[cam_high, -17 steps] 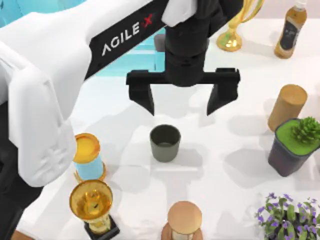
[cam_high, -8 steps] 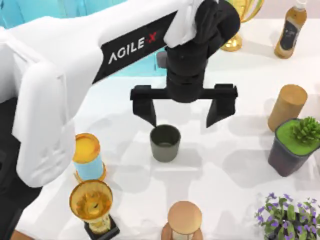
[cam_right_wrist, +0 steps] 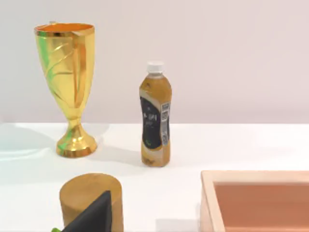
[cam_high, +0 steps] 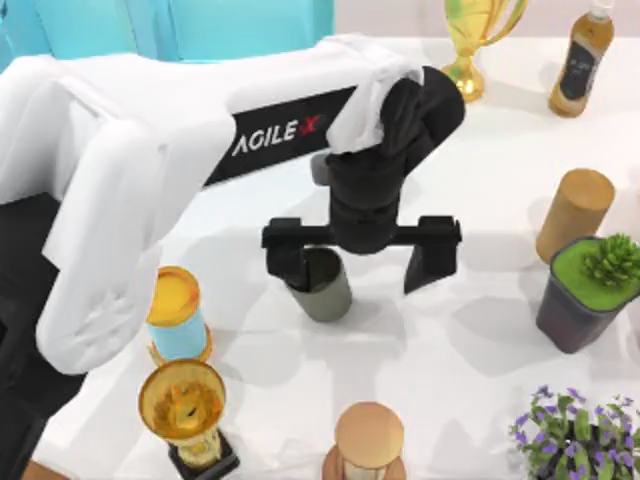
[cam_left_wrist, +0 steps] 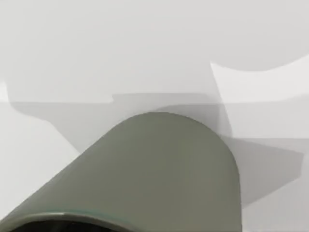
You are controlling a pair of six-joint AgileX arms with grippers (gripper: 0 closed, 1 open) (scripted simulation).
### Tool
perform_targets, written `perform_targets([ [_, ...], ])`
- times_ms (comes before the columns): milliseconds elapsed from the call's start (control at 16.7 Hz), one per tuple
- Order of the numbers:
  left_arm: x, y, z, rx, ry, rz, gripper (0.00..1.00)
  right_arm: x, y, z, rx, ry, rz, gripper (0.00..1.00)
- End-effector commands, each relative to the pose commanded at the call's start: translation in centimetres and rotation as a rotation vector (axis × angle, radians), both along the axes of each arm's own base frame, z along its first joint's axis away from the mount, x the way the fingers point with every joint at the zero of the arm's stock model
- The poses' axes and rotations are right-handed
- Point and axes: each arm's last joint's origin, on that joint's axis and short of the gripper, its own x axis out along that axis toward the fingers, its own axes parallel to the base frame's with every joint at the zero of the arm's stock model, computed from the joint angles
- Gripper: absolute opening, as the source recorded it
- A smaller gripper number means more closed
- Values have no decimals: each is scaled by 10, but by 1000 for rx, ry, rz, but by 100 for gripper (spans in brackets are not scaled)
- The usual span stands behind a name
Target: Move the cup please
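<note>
The cup (cam_high: 327, 291), small, dark grey-olive and without a handle, leans a little to the left near the middle of the white table (cam_high: 470, 350). My left gripper (cam_high: 360, 262) hangs open right over it. One black finger (cam_high: 285, 262) covers the cup's left rim, and the other finger (cam_high: 432, 255) stands well clear to the cup's right. In the left wrist view the cup's matte side (cam_left_wrist: 159, 174) is very close, with its dark rim at the frame's edge. A dark part of my right gripper (cam_right_wrist: 94, 212) shows beside a wooden cylinder (cam_right_wrist: 91, 200).
Right of the cup stand a wooden cylinder (cam_high: 573, 212) and a purple pot with a succulent (cam_high: 585, 295). A gold trophy (cam_high: 470, 40) and a bottle (cam_high: 580, 60) stand at the back. A blue-and-gold can (cam_high: 175, 315), another trophy (cam_high: 185, 410), a wood-topped piece (cam_high: 368, 440) and flowers (cam_high: 575, 430) line the front.
My left gripper has come forward and down onto the cup, still open. Its left finger now overlaps the cup's rim. The cup has tipped a little to the left.
</note>
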Motion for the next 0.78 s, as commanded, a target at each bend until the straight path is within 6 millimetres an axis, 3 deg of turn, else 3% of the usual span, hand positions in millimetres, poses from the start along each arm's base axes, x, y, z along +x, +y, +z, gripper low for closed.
perform_targets([
  [120,0,0,0,0,0,0,100,0,0,0,0,0,0,100],
  [780,0,0,0,0,0,0,17,0,0,0,0,0,0,100],
])
